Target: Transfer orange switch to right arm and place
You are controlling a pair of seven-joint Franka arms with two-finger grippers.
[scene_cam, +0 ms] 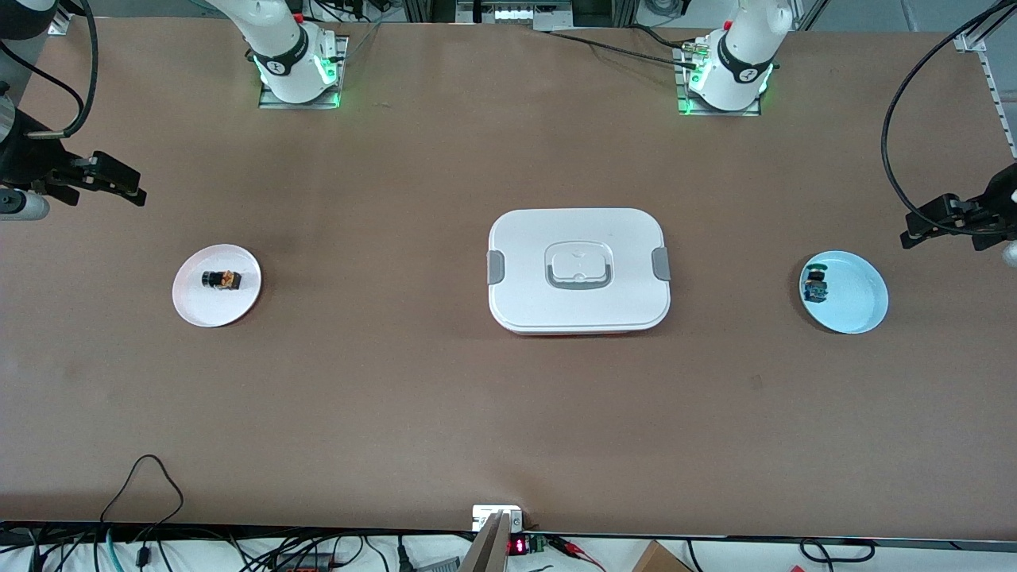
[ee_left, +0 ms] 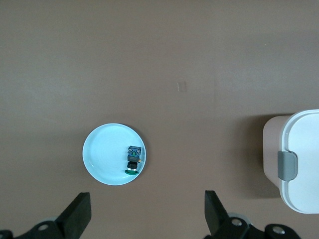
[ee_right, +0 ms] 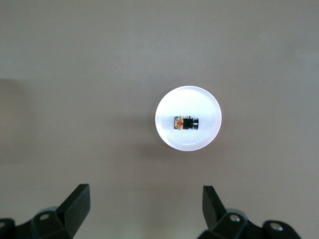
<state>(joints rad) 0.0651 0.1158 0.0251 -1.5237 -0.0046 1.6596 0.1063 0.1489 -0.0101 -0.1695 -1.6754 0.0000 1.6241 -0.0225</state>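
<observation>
Brown table [scene_cam: 445,413], bare except for three stations. At centre, a white lidded container [scene_cam: 578,270] with grey side latches and a recessed handle, shut.

Toward the left arm's end, a pale blue plate [scene_cam: 854,306] carrying the blue-bodied switch [scene_cam: 814,286] with green top. Not the target.

Toward the right arm's end, a white plate [scene_cam: 203,306]. The orange switch [scene_cam: 222,280] lies on its side on this plate, slightly off centre, black head pointing toward the right arm's end of the table.

Left gripper [scene_cam: 922,229]: up in the air above the table edge near the blue plate, jaws spread wide, empty. Right gripper [scene_cam: 127,187]: in the air over the table near the white plate, jaws likewise fully apart, nothing held. Right wrist view looks straight down on the white plate, with both fingers [ee_right: 75,204] well short of it.

Target appearance: tiny; black cylindrical head, orange block body with some dark detail, far smaller than its plate.

Handling, judged: rigid, very light, hard plastic. The round head would likely roll or slip between pads; the flat sides of the orange block offer the better hold. It sits low on the plate, so a descent risks fingertip contact with the plate. A grip across the body would leave the head free for the handover.
</observation>
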